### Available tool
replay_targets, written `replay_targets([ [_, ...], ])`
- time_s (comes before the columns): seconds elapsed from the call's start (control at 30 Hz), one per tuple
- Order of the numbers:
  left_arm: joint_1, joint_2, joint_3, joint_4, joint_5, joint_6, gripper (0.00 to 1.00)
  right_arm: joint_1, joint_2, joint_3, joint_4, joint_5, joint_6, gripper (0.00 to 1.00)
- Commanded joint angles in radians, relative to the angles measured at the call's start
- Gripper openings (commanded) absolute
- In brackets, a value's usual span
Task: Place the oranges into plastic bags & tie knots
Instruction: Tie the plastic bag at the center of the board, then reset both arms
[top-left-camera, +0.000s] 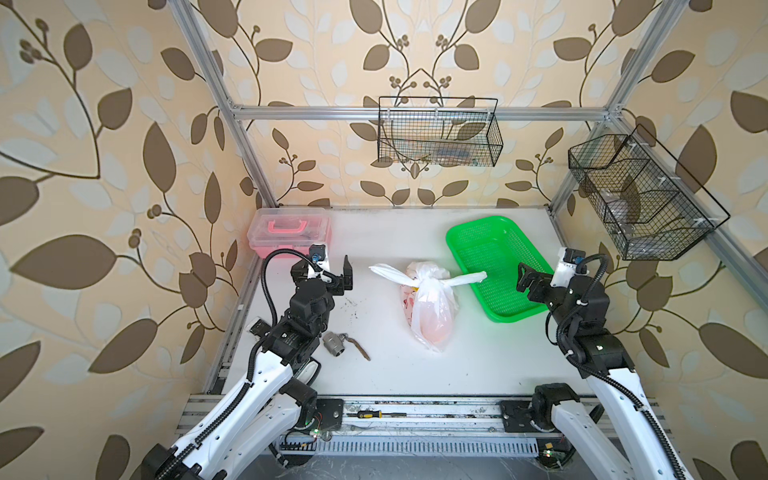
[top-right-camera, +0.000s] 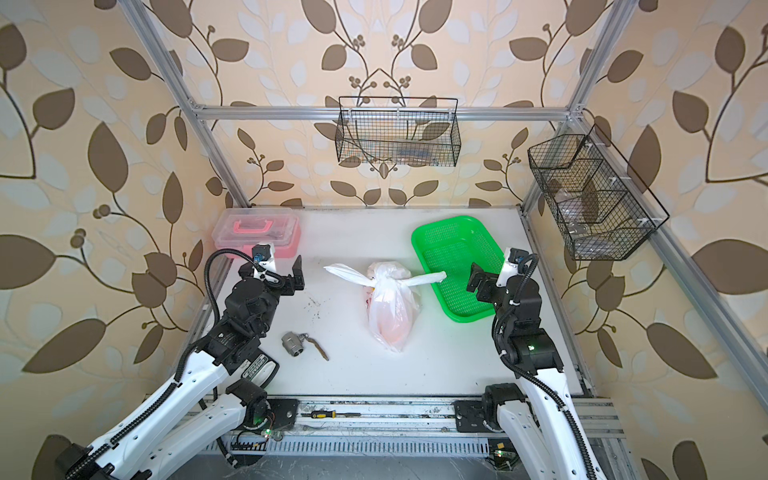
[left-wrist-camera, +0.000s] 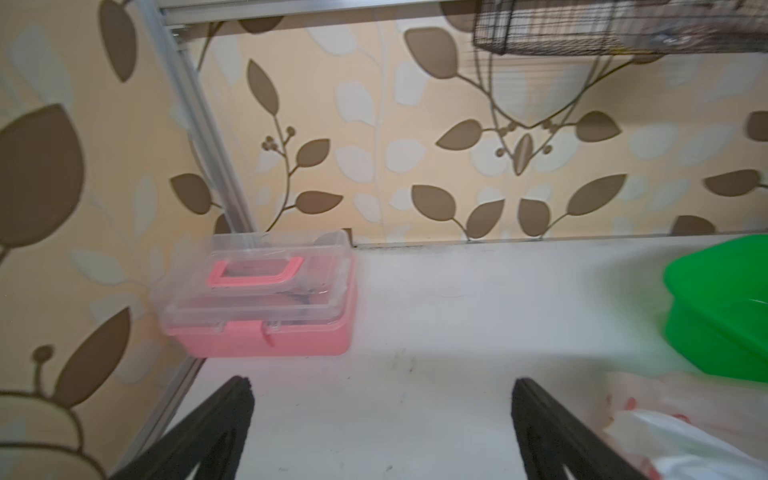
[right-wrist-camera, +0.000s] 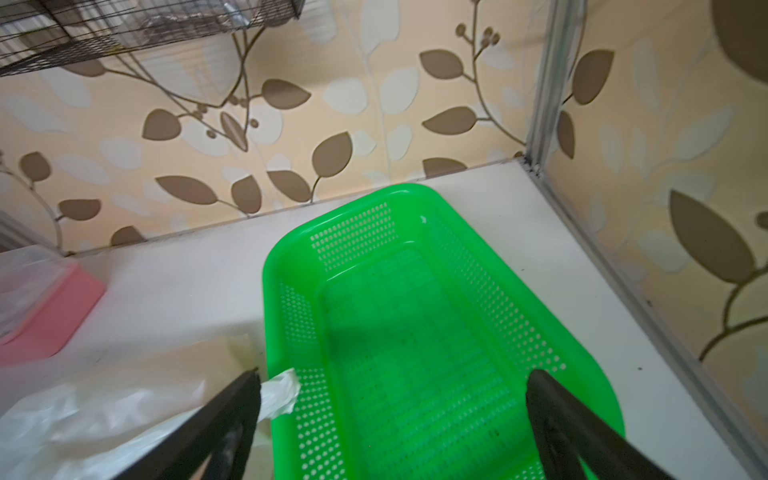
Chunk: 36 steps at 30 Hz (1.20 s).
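REMOTE CELL: The white plastic bag (top-left-camera: 432, 303) lies on its side at the middle of the surface (top-left-camera: 395, 232). Its mouth is drawn into a knot (top-left-camera: 417, 284), and two handle ends (top-left-camera: 384, 272) stick out to the left and right. An orange glow through the film at the bag's near end marks the oranges (top-left-camera: 434, 328) inside. I cannot count them through the plastic, but none lies loose on the surface.

The green mesh basket (top-left-camera: 478, 222) sits empty on the right, and the bag's right handle end reaches over its left rim.

My left pincer (left-wrist-camera: 382, 395) hangs left of the bag, jaws spread wide and gripping nothing. My right pincer (right-wrist-camera: 395, 382) hangs over the near end of the basket, equally released and empty. In the right wrist view the handle tip looks just beside one finger, but both top views show them apart.

A pink toolbox (top-left-camera: 291, 232) at the far left and a metal valve (top-left-camera: 334, 343) at the near left play no part.

As I read it, the bagging and tying are done. At most, what is left is confirming the knot holds, since I cannot judge its tightness from here.
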Motion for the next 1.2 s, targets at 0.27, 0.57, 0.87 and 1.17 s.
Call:
replay_targets([
  [0.27,0.142,0.099,-0.118,0.035,-0.292,-0.122,0.99,-0.033,0.211,-0.366,0.706,0.092,-0.132,1.00],
  [0.57,0.281,0.279,-0.184,0.157,-0.006,-0.190,0.99,-0.046,0.536,-0.469,1.136,0.049,-0.160,1.00],
  [0.87,0.301,0.466,-0.240,0.470,0.155,-0.152,0.99,-0.047,0.700,-0.445,1.242,-0.024,-0.181,1.00],
  [1.17,0.338,0.630,-0.268,0.729,0.265,-0.033,0.99,-0.043,0.696,-0.440,1.222,-0.021,-0.185,1.00],
])
